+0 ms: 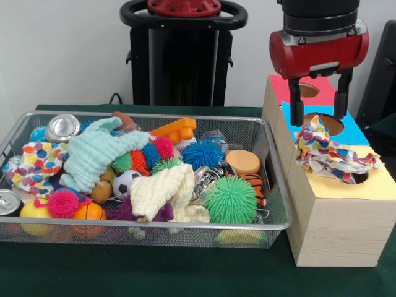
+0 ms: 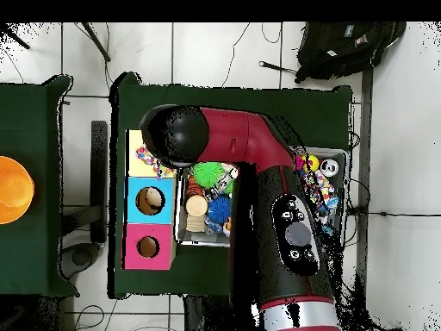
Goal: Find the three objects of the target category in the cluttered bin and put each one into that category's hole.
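A multicoloured patterned cloth (image 1: 328,151) lies crumpled on the yellow panel (image 1: 378,184) of the wooden box (image 1: 340,229), draped over that panel's hole. The overhead view shows the same cloth (image 2: 146,159) on the yellow square. My gripper (image 1: 318,117) hangs just above the cloth, over the yellow panel. It is open, with nothing between its fingers. In the wire bin (image 1: 267,133) lie a mint cloth (image 1: 93,154), a cream cloth (image 1: 164,189) and a polka-dot cloth (image 1: 37,164). In the overhead view the arm (image 2: 258,164) hides the gripper and most of the bin.
The bin also holds spiky balls, a green one (image 1: 231,199) among them, plus small sports balls, cans (image 1: 62,127) and an orange block (image 1: 175,130). A red panel with a hole (image 1: 281,90) sits behind the blue one. An orange bowl (image 2: 13,190) stands on a separate table.
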`<action>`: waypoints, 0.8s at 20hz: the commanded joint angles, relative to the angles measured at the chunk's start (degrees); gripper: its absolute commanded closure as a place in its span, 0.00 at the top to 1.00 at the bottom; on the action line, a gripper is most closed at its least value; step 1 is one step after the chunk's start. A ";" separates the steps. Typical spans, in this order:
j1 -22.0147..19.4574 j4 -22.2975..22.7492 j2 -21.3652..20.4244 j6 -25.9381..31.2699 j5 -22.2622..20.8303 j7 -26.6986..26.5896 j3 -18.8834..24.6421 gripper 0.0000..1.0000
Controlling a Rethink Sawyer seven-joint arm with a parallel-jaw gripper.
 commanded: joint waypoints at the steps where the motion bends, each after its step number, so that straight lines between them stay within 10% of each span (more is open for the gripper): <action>1: -0.48 -0.40 1.04 7.38 -3.51 -7.33 5.50 1.00; 16: -3.99 -2.54 2.90 7.63 -8.72 -13.27 10.27 1.00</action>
